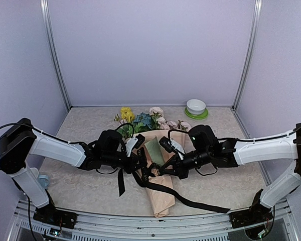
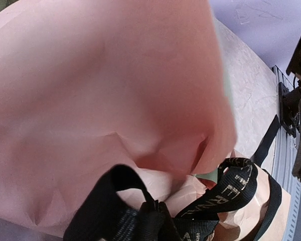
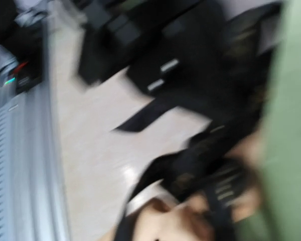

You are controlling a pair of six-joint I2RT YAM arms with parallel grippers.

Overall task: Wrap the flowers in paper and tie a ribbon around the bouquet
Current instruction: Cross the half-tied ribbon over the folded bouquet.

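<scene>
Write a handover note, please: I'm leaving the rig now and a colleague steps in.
Left gripper: shut, at the ribbon knot.
Right gripper: shut, facing it; whether either pinches ribbon is unclear.
The bouquet lies mid-table, flowers toward the far wall.
Done: paper wrapped, ribbon looped around the middle.
Left: tighten or confirm the knot; tails trail loose on the table.

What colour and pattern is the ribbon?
The ribbon is black with pale gold lettering; it shows best in the left wrist view.
</scene>
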